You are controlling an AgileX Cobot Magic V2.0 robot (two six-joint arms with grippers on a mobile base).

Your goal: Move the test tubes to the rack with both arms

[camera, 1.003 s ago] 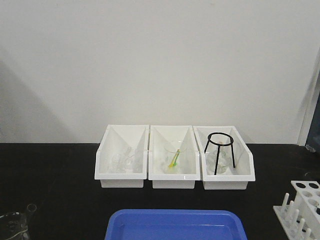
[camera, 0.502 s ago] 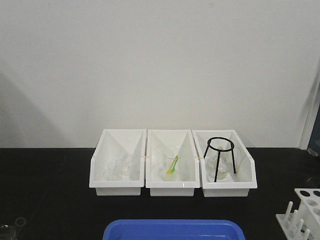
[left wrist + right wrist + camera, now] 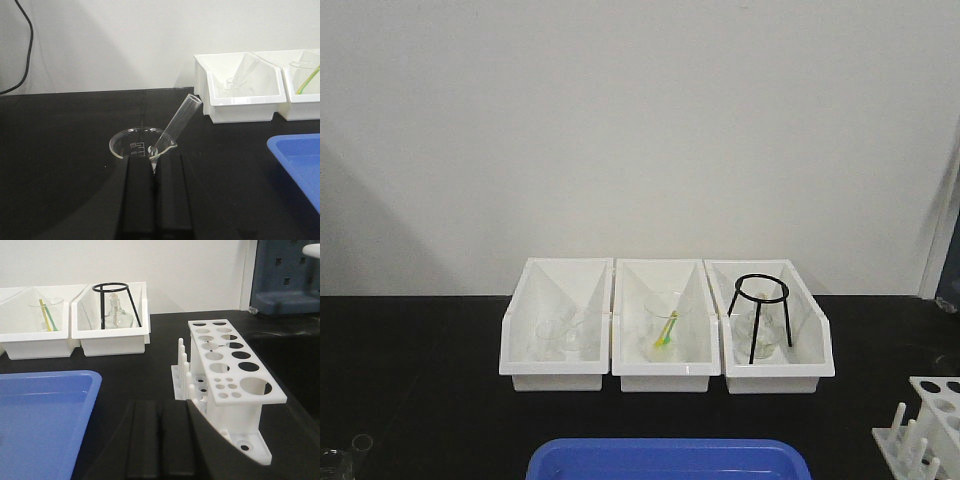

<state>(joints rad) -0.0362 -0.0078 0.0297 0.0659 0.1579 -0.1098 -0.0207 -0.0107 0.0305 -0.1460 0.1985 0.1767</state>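
- Front view: you see three bins [image 3: 665, 378] side by side at centre against the wall, likely as storage clear of the working strip.
- The right bin holds one black tripod [image 3: 753, 325] and the middle bin one yellow-green stick [image 3: 667, 328] in a glass. The left bin's glassware is too faint to count.
- One blue tray [image 3: 665, 446] sits at bottom centre. One rack [image 3: 945, 410] is cut by the lower right corner. One beaker [image 3: 330, 462] with one tube [image 3: 362, 441] mouth barely shows at lower left.
- Source and goal thus sit at opposite ends, one near each arm, which suits a two-arm handover. Neither arm appears in this view.
- Left wrist view: the single tube leans up and to the right in the beaker at centre, its mouth above the rim. That leaves you bare glass to pinch.
- The left gripper [image 3: 153, 160] at bottom centre points straight at the beaker, just short of it. Its fingers lie together save a thin slit and hold nothing.
- Right wrist view: the rack stands right of centre, its rows of holes all empty and its pegs facing the tray.
- The right gripper [image 3: 160, 405] at bottom centre has its fingers closed together and empty, just left of the rack. Two bins show at upper left.
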